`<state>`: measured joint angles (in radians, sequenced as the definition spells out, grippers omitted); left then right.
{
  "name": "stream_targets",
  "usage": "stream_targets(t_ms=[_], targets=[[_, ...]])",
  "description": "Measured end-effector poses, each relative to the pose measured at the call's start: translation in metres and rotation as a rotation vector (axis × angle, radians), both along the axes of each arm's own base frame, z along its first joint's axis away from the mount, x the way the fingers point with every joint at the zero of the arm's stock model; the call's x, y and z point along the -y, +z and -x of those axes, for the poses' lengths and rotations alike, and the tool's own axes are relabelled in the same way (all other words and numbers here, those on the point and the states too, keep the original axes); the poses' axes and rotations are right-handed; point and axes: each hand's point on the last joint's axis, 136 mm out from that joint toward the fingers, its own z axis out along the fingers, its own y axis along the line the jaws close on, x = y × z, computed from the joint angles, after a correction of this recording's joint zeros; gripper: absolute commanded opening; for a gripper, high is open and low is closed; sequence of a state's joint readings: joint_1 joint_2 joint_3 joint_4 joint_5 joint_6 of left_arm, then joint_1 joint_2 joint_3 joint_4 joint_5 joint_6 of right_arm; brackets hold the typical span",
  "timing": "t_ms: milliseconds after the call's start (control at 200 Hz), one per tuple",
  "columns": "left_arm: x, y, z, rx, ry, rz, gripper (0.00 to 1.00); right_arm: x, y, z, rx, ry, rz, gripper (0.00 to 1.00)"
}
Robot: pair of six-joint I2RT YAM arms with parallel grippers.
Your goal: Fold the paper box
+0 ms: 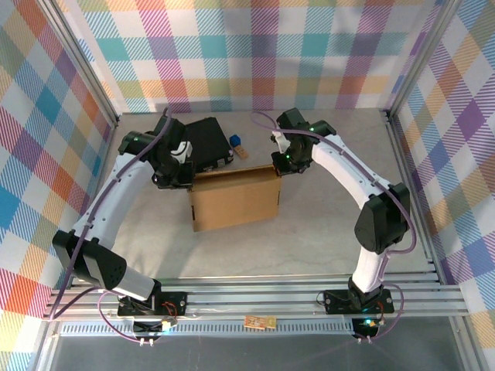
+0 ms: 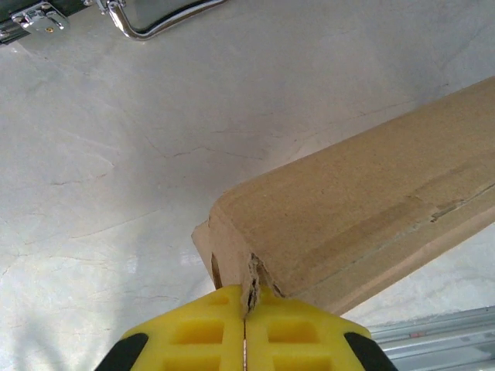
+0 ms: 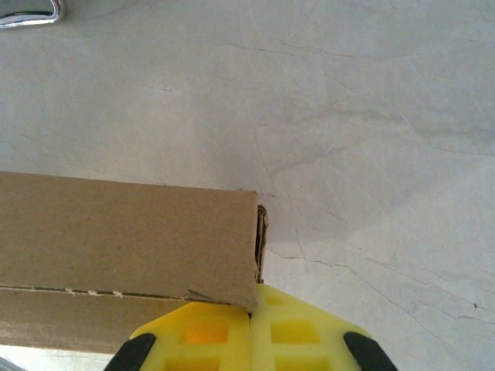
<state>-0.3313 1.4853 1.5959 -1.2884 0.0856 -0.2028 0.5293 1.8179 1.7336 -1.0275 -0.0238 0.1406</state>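
The paper box [image 1: 236, 201] sits in the middle of the table [image 1: 325, 232], between the two arms. The left gripper [image 2: 245, 300] has its yellow fingers [image 2: 201, 336] pressed together on the thin cardboard edge at the box's far left corner. The right gripper [image 3: 250, 308] pinches the far right corner the same way (both jaws closed on cardboard). Just beyond the box, to the far left, lies a black case [image 1: 207, 139] with a metal handle [image 2: 155, 19]. A small blue object [image 1: 235, 141] rests beside the case.
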Motion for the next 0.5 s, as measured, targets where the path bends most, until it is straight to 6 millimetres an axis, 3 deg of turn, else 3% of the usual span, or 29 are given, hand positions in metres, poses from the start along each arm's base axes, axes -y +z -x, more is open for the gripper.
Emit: stream_targets(t_ms=[500], targets=[[-0.003,0.012,-0.003,-0.063,0.069,0.067,0.08,-0.002,0.002,0.005,-0.025,0.007,-0.018,0.0]])
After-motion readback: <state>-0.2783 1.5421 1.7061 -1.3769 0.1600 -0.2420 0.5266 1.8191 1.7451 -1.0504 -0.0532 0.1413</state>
